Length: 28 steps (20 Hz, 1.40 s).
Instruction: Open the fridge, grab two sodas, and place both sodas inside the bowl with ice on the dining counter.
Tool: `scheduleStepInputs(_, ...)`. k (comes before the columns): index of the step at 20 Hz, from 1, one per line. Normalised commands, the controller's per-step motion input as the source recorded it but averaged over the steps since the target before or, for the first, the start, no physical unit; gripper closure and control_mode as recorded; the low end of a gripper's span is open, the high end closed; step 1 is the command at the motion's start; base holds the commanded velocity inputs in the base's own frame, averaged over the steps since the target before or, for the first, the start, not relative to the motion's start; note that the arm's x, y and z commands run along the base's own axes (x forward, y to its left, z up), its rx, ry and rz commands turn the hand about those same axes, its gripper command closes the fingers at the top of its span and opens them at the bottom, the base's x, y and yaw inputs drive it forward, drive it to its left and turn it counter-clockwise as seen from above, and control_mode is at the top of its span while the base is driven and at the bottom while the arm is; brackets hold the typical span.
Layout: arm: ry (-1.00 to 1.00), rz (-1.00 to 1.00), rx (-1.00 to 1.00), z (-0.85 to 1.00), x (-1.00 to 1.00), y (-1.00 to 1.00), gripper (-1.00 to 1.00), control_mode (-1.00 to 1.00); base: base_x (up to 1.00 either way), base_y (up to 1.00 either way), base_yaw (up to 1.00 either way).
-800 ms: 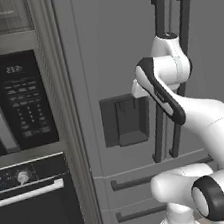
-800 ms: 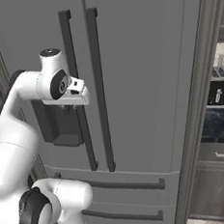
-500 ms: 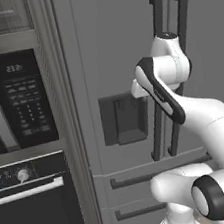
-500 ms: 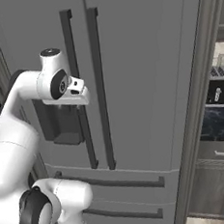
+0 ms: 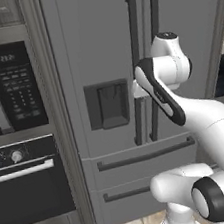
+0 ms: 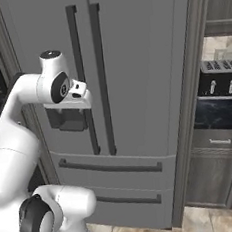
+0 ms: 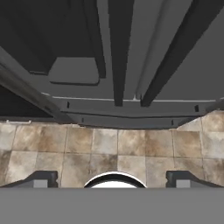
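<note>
Overhead, two handles; one fridge

Tall grey French-door fridge dead ahead, doors closed, two dark vertical bar handles side by side at the centre seam. Dark dispenser recess left of them. Black wall oven left of fridge.

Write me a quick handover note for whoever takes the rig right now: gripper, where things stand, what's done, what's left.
Gripper: open, empty, held close in front of the tall grey French-door fridge, beside the left door's dark vertical bar handle.
Fridge: both doors shut, drawers below closed.
Done: the arm is positioned at the handles; nothing gripped yet.
Left: grasp a handle, pull the door open, take two sodas, carry both to the ice bowl on the dining counter.
</note>
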Motion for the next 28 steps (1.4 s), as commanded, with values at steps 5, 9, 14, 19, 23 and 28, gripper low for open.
scheduleStepInputs(5, 0.00, 0.00, 0.00, 0.00, 0.00, 0.00, -1.00, 1.00, -0.09, -0.60, 0.00)
scheduleStepInputs(9, 0.00, 0.00, 0.00, 0.00, 0.00, 0.00, -1.00, 1.00, -0.09, -0.33, 0.00)
scheduleStepInputs(14, 0.00, 0.00, 0.00, 0.00, 0.00, 0.00, -1.00, 1.00, -0.33, -0.01, 0.00)
scheduleStepInputs(19, 0.00, 0.00, 0.00, 0.00, 0.00, 0.00, -1.00, 1.00, -0.30, 0.10, 0.00)
scheduleStepInputs(23, 0.00, 0.00, 0.00, 0.00, 0.00, 0.00, -1.00, 1.00, -0.08, 0.08, -0.01)
scheduleStepInputs(28, 0.00, 0.00, 0.00, 0.00, 0.00, 0.00, -1.00, 1.00, 0.00, 0.20, -0.03)
